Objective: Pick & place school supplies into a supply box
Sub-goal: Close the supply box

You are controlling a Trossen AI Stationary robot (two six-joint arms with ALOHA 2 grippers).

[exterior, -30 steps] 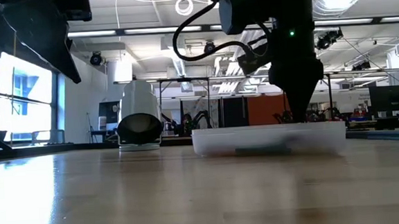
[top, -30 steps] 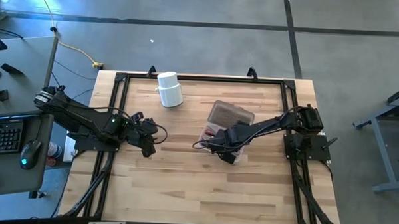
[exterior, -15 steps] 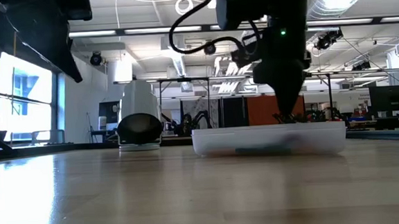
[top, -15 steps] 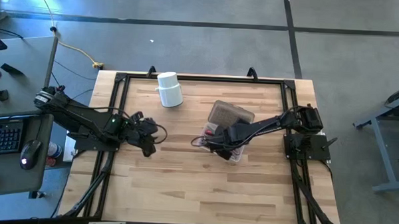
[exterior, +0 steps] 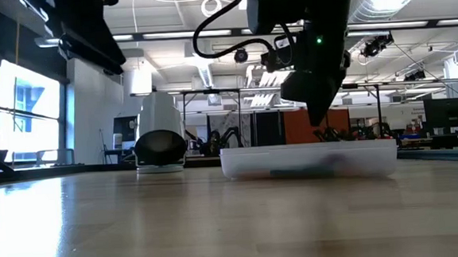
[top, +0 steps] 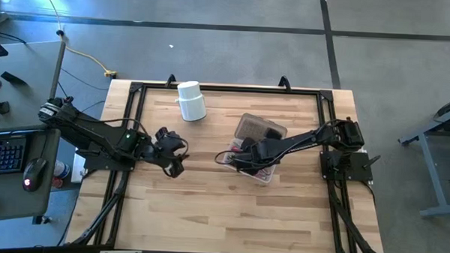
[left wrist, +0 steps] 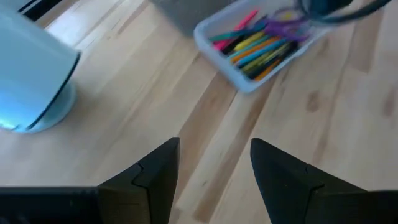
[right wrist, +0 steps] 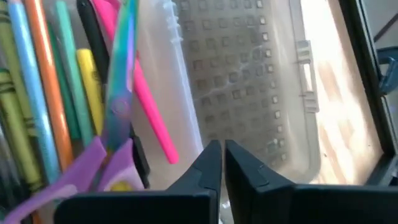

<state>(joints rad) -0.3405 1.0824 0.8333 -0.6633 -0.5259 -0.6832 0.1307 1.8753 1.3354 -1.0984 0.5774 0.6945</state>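
The right gripper (top: 243,151), jaws nearly closed and empty, hangs over the box (top: 256,146), hiding part of the supplies (left wrist: 261,43). At nine o'clock, the left gripper (top: 177,156) hovers, jaws apart and empty.

You get even, bright overhead light on the table (top: 207,208) in the high view, with soft, short shadows under the arms and no harsh glare. In the low view you look straight into ceiling lamps and a bright window (exterior: 20,101) at the picture's left, so the arms read as near-black silhouettes and the wood carries a pale sheen. The supply box (exterior: 309,159) there looks hazy, its contents indistinct. Your left wrist picture is soft all over, the white cup (left wrist: 31,81) blurred and bluish. Your right wrist picture is sharper, though the scissors (right wrist: 112,149) smear close up.
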